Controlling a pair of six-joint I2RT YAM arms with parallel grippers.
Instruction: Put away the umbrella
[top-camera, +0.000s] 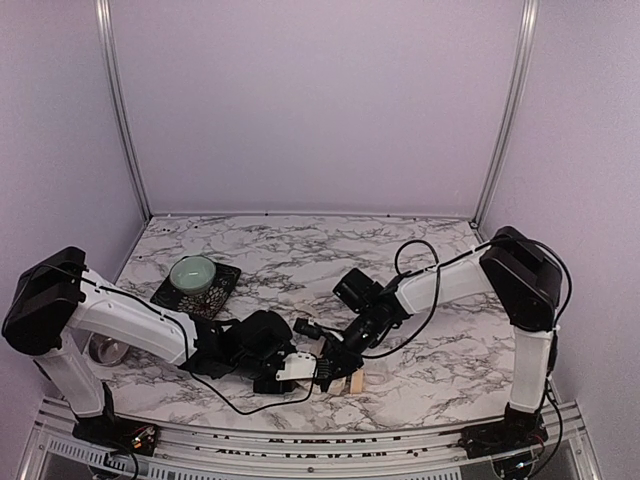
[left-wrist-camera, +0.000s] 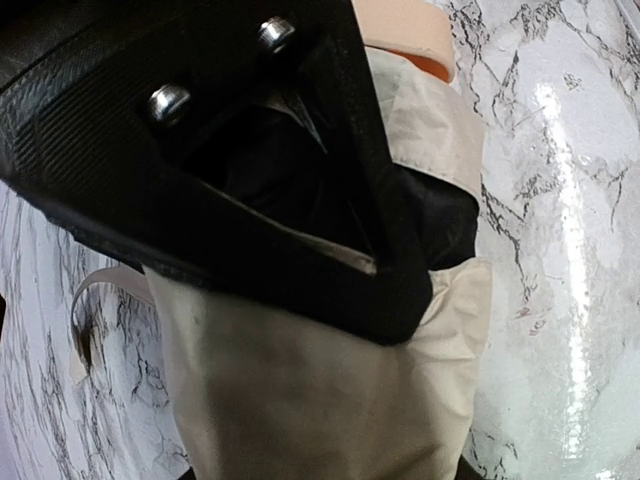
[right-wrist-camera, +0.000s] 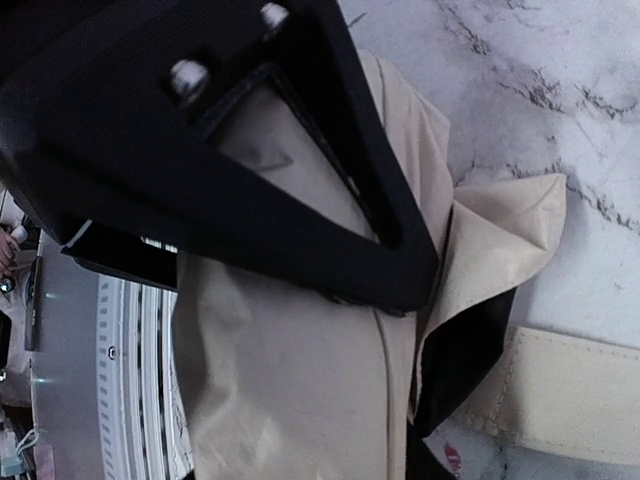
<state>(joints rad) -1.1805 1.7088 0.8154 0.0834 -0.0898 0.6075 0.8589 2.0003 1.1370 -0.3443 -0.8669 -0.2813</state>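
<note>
Top view, table: the marble table (top-camera: 300, 250) carries a pale green bowl (top-camera: 192, 270) on a dark patterned mat (top-camera: 224, 291) at the left.
Top view, umbrella: the umbrella (top-camera: 300, 366) lies folded near the front edge, about midway between the two arm bases, with its tan handle (top-camera: 356, 384) pointing right.
Top view, arms: both reach inward and low. The left gripper (top-camera: 284, 376) and right gripper (top-camera: 328, 366) meet over the bundle from either side.
Left wrist view, umbrella: cream fabric fills the lower frame, with black lining showing just beside the finger and marble to the right.
Left wrist view, fingers: one black finger (left-wrist-camera: 300, 270) lies across the fabric. Its partner is hidden, so I cannot tell whether the left gripper grips or only brackets the bundle.
Right wrist view, umbrella: creased cream folds run under the finger, with a flap of black lining (right-wrist-camera: 465, 350) and a cream band (right-wrist-camera: 570, 400) at the right.
Right wrist view, fingers: partly open and opening, around the umbrella's cloth, with one finger (right-wrist-camera: 250, 200) flat against it.
</note>
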